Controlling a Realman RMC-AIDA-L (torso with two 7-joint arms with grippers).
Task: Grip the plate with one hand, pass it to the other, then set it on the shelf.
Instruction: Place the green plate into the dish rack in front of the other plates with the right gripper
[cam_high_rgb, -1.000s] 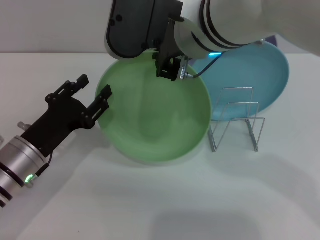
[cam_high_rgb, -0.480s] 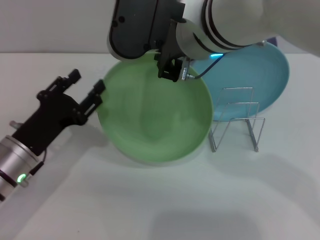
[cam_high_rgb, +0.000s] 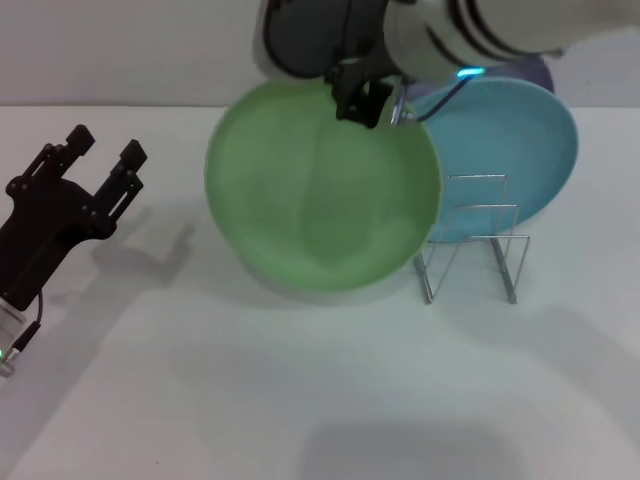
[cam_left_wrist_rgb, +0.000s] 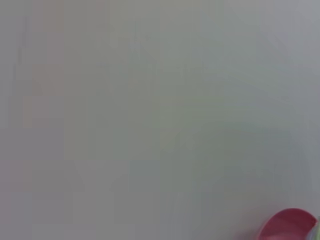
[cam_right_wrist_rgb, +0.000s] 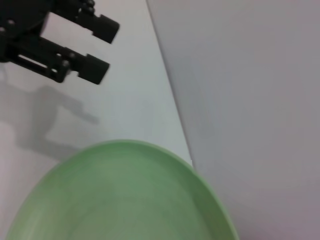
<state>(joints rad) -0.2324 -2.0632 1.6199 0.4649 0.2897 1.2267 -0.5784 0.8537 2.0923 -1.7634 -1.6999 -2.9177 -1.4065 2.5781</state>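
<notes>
The light-green plate (cam_high_rgb: 320, 200) hangs tilted above the table, and my right gripper (cam_high_rgb: 365, 98) is shut on its far rim. In the right wrist view the plate (cam_right_wrist_rgb: 125, 200) fills the lower part. My left gripper (cam_high_rgb: 106, 142) stands open and empty at the table's left, well apart from the plate's left edge; the right wrist view shows it too (cam_right_wrist_rgb: 109, 49), with its two fingers spread. The wire shelf (cam_high_rgb: 470, 240) stands just right of the plate's lower edge.
A turquoise-blue plate (cam_high_rgb: 525, 150) leans behind the shelf, with a sliver of a lavender plate (cam_high_rgb: 538, 70) above it. The left wrist view shows only white surface and a pink-red object (cam_left_wrist_rgb: 287, 226) at one corner.
My left gripper has drawn back to the left, away from the plate's rim. My right arm has carried the plate a little to the right, toward the shelf.
</notes>
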